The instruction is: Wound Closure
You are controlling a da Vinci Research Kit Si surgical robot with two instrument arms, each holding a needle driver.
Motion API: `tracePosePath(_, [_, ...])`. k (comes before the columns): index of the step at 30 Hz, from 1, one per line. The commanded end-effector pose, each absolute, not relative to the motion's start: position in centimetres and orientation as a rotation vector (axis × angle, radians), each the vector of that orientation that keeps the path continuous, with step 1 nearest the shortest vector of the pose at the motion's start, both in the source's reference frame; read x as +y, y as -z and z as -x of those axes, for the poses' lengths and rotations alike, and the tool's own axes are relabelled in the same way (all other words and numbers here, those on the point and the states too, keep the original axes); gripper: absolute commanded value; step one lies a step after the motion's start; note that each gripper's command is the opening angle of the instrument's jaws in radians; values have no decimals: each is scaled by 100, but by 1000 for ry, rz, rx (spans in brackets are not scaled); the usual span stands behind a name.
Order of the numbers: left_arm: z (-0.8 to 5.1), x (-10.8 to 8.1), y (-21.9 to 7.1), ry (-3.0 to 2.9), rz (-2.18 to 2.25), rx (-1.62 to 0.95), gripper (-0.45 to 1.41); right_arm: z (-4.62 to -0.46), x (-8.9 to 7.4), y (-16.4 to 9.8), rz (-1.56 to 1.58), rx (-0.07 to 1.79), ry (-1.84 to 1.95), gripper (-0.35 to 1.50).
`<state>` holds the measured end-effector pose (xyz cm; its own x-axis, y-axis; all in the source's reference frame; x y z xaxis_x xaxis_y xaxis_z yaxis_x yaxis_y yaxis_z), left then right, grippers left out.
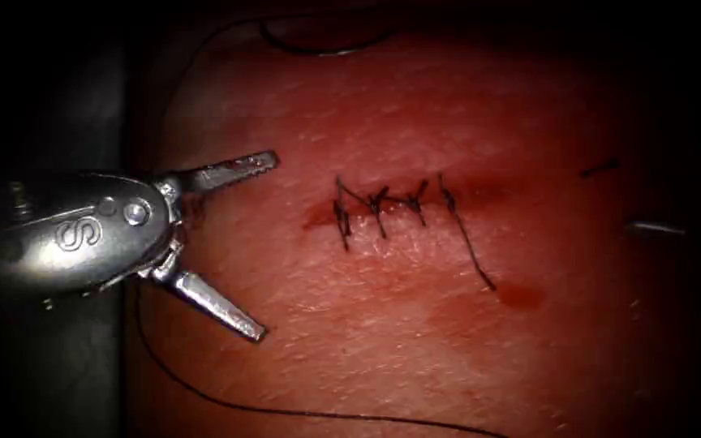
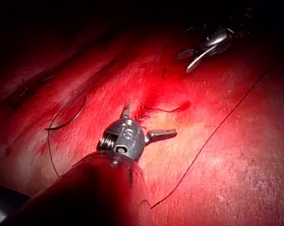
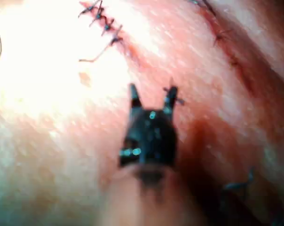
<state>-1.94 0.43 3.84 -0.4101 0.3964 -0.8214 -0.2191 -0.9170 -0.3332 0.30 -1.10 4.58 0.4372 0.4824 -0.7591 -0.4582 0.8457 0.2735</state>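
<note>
Left tool (image 1: 265,243) gaping wide, empty, "S" on wrist, left of stitched cut (image 1: 399,207). Right tool (image 3: 151,96) parted, empty. Needle (image 2: 67,117) loose on tissue (image 1: 383,341); thread (image 1: 285,410) slack.

The stitched cut (image 1: 399,207) is seen near the middle of the tissue (image 1: 415,341), with a cut end of thread (image 1: 472,251) trailing from its right end. The left arm's tool (image 1: 268,243) is placed left of the cut, jaws spread wide apart, nothing held. The needle (image 1: 326,47) lies at the tissue's far edge; thread (image 1: 285,410) is draped along the near edge. The right arm's tool (image 3: 151,96) is set apart from the cut, jaws parted.
</note>
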Motion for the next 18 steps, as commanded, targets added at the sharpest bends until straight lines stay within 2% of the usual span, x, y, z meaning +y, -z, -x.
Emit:
tracePosePath(1, [199,41,-391,-2360,1438,-246,63,-37,-110,-457,-29,955,-578,133])
tracePosePath(2, [230,40,-400,-2392,1407,-110,63,-39,-95,-442,-30,957,-562,133])
tracePosePath(8, [281,19,-424,-2391,1409,62,63,-56,-93,-428,-48,988,-543,133])
tracePosePath(10, [292,13,-432,-2396,1405,98,52,-62,-96,-429,-47,987,-534,135])
tracePosePath(13, [308,0,-453,-2428,1409,196,19,-69,-99,-431,-45,988,-533,135])
tracePosePath(18, [328,-19,-494,-2447,1385,260,17,-79,-102,-433,-44,989,-533,138])
